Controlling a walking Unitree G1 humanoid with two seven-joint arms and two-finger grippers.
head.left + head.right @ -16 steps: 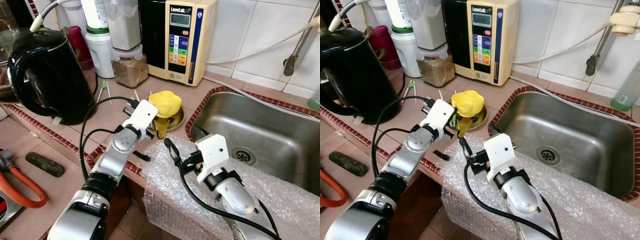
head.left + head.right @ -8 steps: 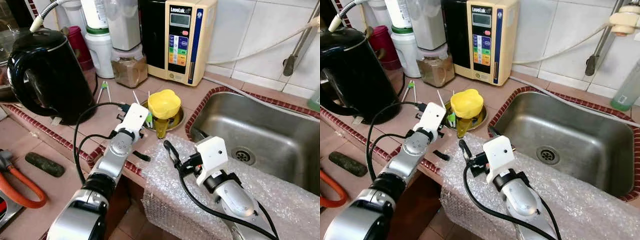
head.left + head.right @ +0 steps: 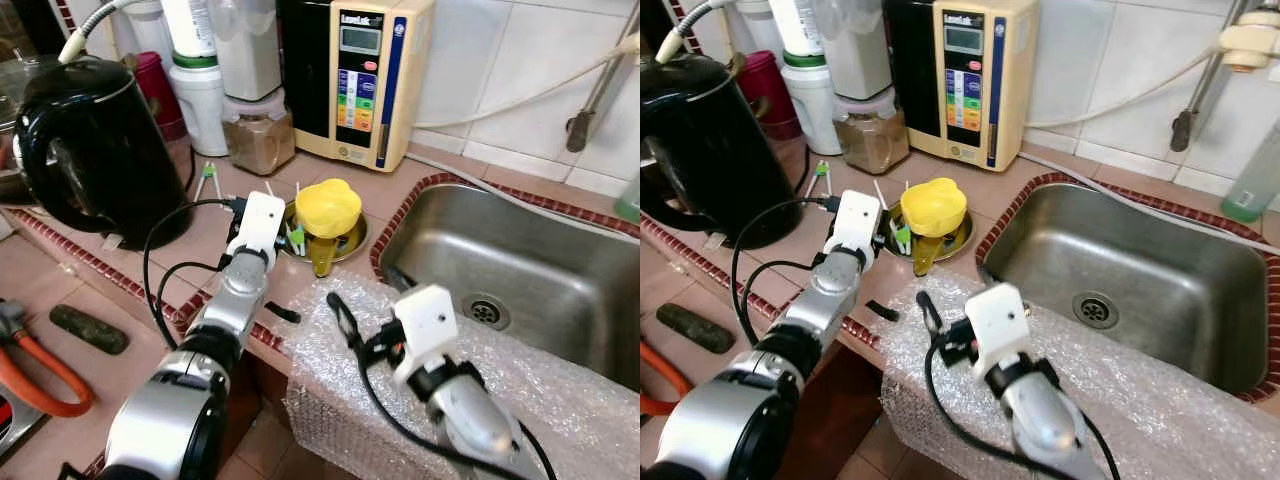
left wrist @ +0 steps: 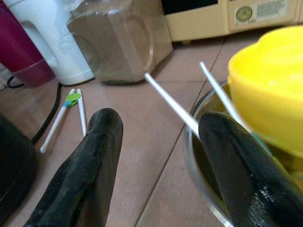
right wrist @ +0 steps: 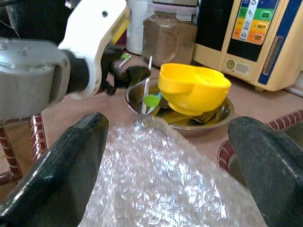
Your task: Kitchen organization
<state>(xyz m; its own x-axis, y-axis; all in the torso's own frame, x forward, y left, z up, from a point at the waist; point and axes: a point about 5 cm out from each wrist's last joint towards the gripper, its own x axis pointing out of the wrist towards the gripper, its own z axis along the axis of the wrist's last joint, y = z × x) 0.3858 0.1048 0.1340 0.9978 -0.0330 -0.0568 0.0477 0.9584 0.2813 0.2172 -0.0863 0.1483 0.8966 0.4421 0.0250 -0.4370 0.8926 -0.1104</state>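
Observation:
A yellow lobed cup (image 3: 329,207) sits in a shallow steel bowl (image 3: 352,240) on the tiled counter, left of the sink. White sticks (image 4: 173,101) with a green piece lean out of the bowl. My left gripper (image 4: 160,120) is open at the bowl's left rim; one stick lies beyond its right finger, with nothing between its fingers. My right gripper (image 3: 367,295) hovers open over the bubble wrap (image 3: 560,390), just in front of the bowl, with nothing between its fingers (image 5: 71,165).
A black kettle (image 3: 90,150) stands at the left. A brown-powder jar (image 3: 258,135), white containers and a water ioniser (image 3: 355,75) line the back. White training chopsticks (image 3: 207,180) lie on the counter. The steel sink (image 3: 520,270) is at right; an orange hose (image 3: 40,385) lies lower left.
My left gripper has drawn back leftward from the yellow cup to the bowl's left rim. The right arm has shifted slightly lower over the bubble wrap.

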